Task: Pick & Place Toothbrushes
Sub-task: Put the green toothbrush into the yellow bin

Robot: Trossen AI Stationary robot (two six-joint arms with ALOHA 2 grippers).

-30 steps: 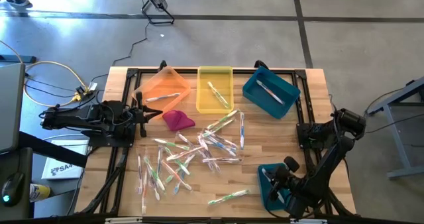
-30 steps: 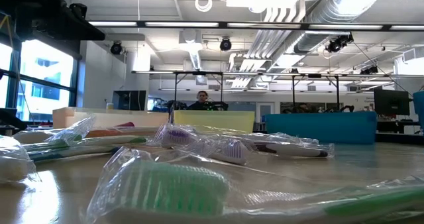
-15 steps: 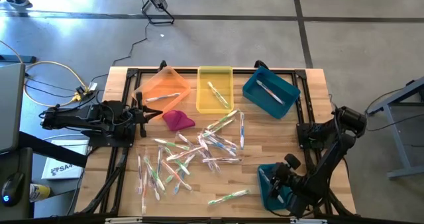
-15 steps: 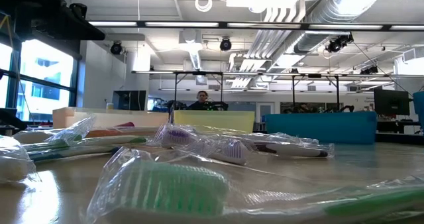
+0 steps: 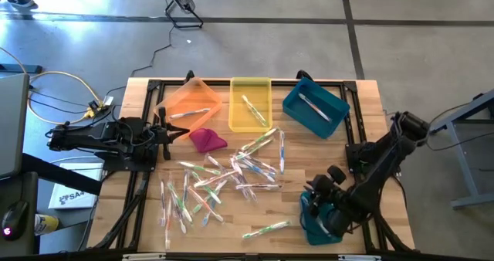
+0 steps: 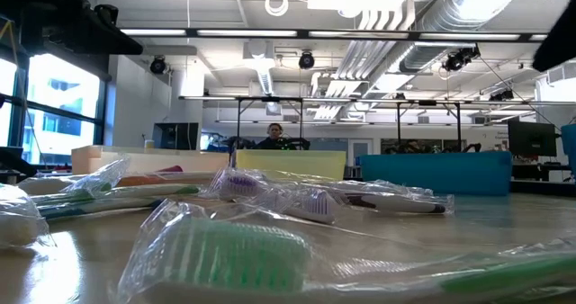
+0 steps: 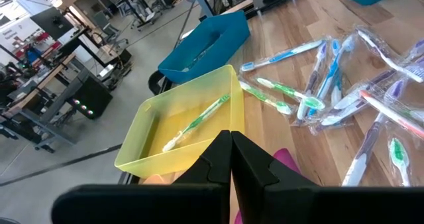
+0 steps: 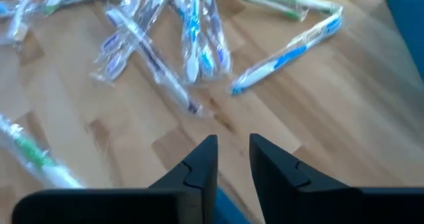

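We see the wooden table (image 5: 363, 106) standing on a grey concrete floor (image 5: 255, 29) crossed by dark seams. Left of the table, cables (image 5: 54, 79) loop over the floor. Beyond the table's far edge, the room opens into a workshop with tall windows (image 6: 54, 106), exposed silver ducts (image 6: 423, 16), ceiling lights, and a person (image 6: 274, 135) seated at a distant bench.

Open-plan robotics lab: exposed ceiling ducts (image 6: 468, 7), rows of workbenches (image 7: 40, 111) (monitors too).

The shut left claw (image 7: 230, 159) faces a yellow bin (image 7: 177, 139) holding one green toothbrush (image 7: 197, 122).
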